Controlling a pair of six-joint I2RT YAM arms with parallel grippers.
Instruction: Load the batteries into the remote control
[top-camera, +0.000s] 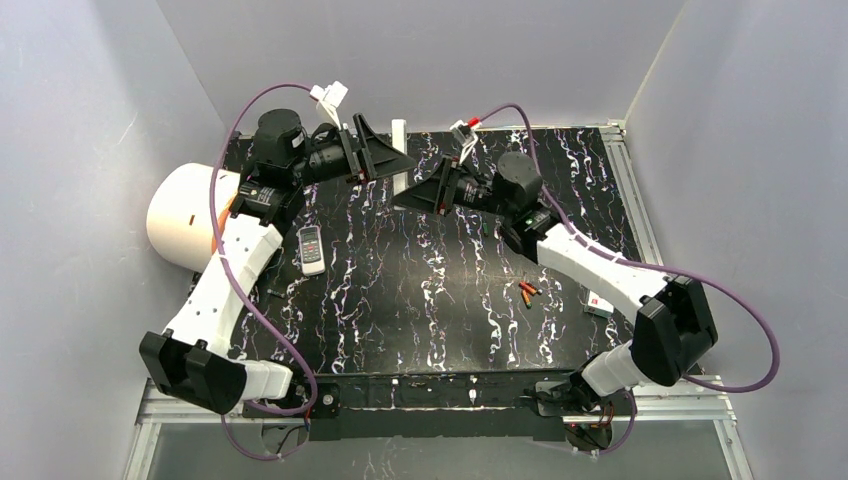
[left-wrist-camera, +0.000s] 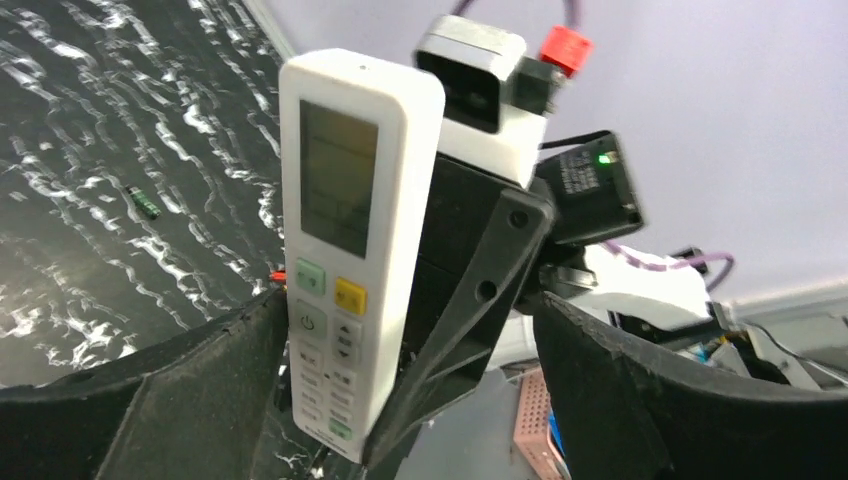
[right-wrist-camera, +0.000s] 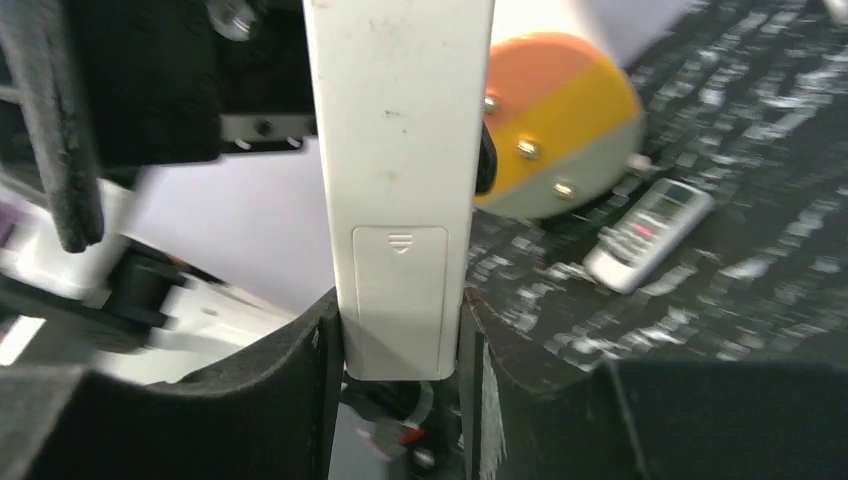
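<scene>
Remote control upright, battery cover showing, seemingly pinched by the right gripper; left gripper spread wide. We should firm that grip before moving.

Soft, even light falls from overhead in the top view. The pale walls glow without hot spots, and the arms cast only faint, blurred shadows on the dark marbled surface. The white cylinder at 9 o'clock is bright enough to lose detail. In the left wrist view the white remote is crisp and its screen evenly lit; the left fingers, at 4 and 8 o'clock, are near-black and slightly soft. The right wrist view is blurred: the surface and the small remote at 3 o'clock are streaked, and the right fingers at 6 o'clock sink into shadow.
</scene>
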